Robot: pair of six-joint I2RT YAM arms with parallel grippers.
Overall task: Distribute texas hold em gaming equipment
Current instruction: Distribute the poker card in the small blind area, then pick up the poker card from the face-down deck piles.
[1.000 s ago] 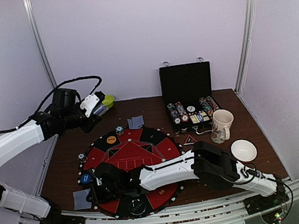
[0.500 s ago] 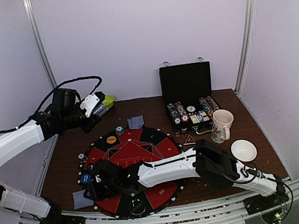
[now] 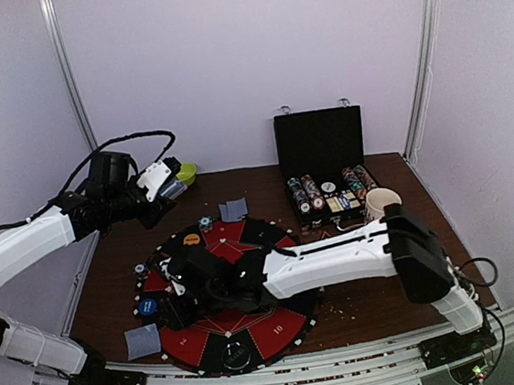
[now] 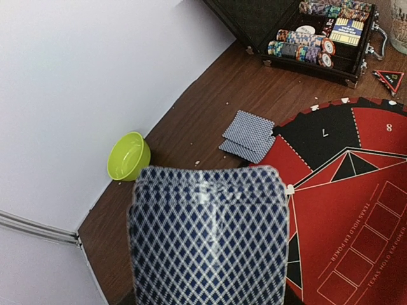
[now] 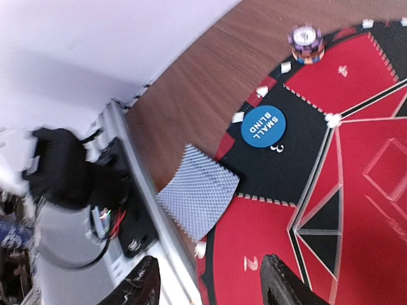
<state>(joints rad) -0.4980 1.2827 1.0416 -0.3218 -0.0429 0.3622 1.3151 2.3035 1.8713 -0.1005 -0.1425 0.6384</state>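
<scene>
My left gripper (image 3: 170, 185) is shut on a deck of blue-patterned cards (image 4: 210, 235) and holds it above the table's far left; the deck hides its fingers. My right gripper (image 5: 210, 289) is open and empty above the round mat's (image 3: 253, 326) left side (image 3: 178, 276). A small pile of cards (image 5: 198, 196) lies at the mat's front-left edge (image 3: 144, 340). Beside it is the blue "small blind" disc (image 5: 263, 126), and a chip stack (image 5: 304, 43) stands further on. Two more cards (image 4: 249, 135) lie at the mat's far edge. An orange disc (image 3: 191, 240) sits on the mat. The red-black triangle (image 4: 389, 78) lies near the case.
An open black case (image 3: 318, 145) with rows of poker chips (image 4: 302, 51) stands at the back right, and a white mug (image 3: 382, 200) is beside it. A green bowl (image 4: 129, 155) sits in the far left corner. The metal rail (image 5: 137, 210) runs along the table's near edge.
My right arm has pulled back from the front-left card pile and swung up over the mat's left side, with the cards left lying there. The left arm has not moved.
</scene>
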